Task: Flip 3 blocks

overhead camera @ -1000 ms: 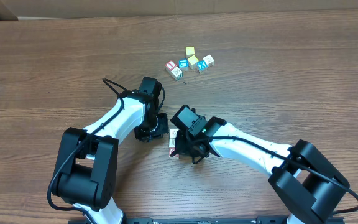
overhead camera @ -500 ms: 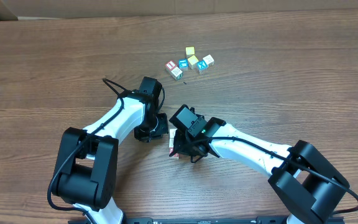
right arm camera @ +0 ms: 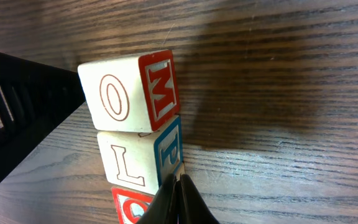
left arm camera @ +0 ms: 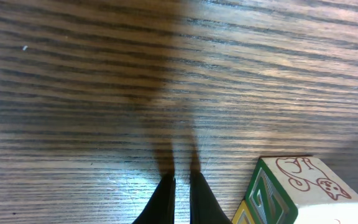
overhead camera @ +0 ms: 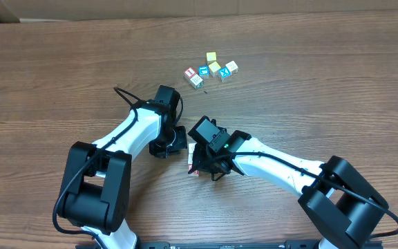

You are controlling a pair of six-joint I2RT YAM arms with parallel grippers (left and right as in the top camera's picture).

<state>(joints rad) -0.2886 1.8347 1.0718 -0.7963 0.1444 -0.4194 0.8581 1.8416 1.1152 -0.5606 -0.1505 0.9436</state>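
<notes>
- The surface (overhead camera: 323, 83) is bare brown wood. Work goes on near its middle, where both arms can reach.
- The left arm (overhead camera: 126, 135) comes in from the lower left and bends at the elbow. Its wrist points down and in toward the centre.
- The right arm (overhead camera: 275, 162) stretches in low from the lower right. Its wrist is turned down over the same spot, so the two arms nearly meet head to head.
- A loose group of spare blocks (overhead camera: 211, 69) lies well apart toward the far edge, out of the way of both arms.
- The left tool (left arm camera: 182, 180) has its fingers pressed together on nothing, tips down at the wood. It looks parked beside the work, perhaps as a stop.
- The right tool (right arm camera: 180, 186) is also pressed shut and empty. Its narrow tip sits against the side of the row, which reads as a poke or lever rather than a pinch.
- The three blocks sit side by side in a touching row between the two tools, probably lined up so each can be tipped in turn:
  - the O block (right arm camera: 129, 93), pale face with a red M side, at the far end;
  - the L block (right arm camera: 135, 162), with a teal letter side, in the middle and at the right tool's tip;
  - the red ring block (right arm camera: 132, 208), only partly in view.
- The cat block (left arm camera: 303, 186) sits just beside the left tool. I judge it part of that row but cannot tell which.
</notes>
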